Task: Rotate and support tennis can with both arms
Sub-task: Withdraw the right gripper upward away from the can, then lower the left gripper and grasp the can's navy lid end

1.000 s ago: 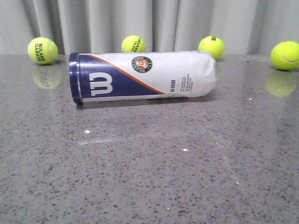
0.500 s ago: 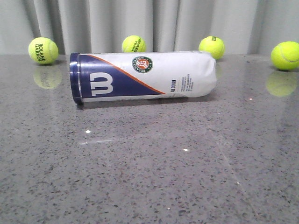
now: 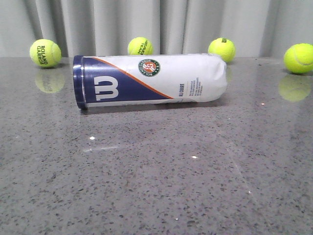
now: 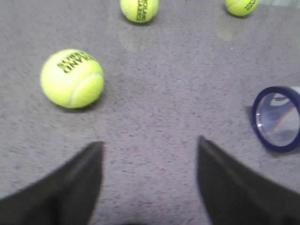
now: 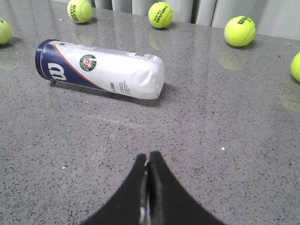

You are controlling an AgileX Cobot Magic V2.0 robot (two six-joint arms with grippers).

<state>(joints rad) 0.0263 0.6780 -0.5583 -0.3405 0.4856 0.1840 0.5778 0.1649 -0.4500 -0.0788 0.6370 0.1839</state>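
Right tool (image 5: 148,161): fingers pressed together, tips touching, nothing between them; it hangs over bare table, well apart from the can.
Left tool (image 4: 150,150): fingers spread wide, nothing held; only bare table shows in the gap.
Table (image 3: 161,181): grey speckled stone, glossy, with faint reflections of the balls.
Tennis can (image 3: 149,80): lies on its side on the table, lengthwise across the front view, in the far half of the table; neither tool touches it.
Can, rim end: navy rim points to the robot's left; the left wrist view looks into this end (image 4: 278,118), off to one side of the left tool.
Can, other end: white and rounded, pointing to the robot's right.
Can label: white "W" on navy next to the rim, orange stripe slanting across, round badge near the middle on the upper side.
Far-left ball (image 3: 45,53): behind the can's rim end, printed "ROLAND GARROS"; another ball, out of the front view, is nearer to the left tool (image 4: 72,78).
Two middle balls (image 3: 140,46), (image 3: 221,49): behind the can, by the curtain.
Far-right ball (image 3: 298,58): near the table's right edge, well apart from the can.
Curtain (image 3: 171,22): pale folds behind the table.
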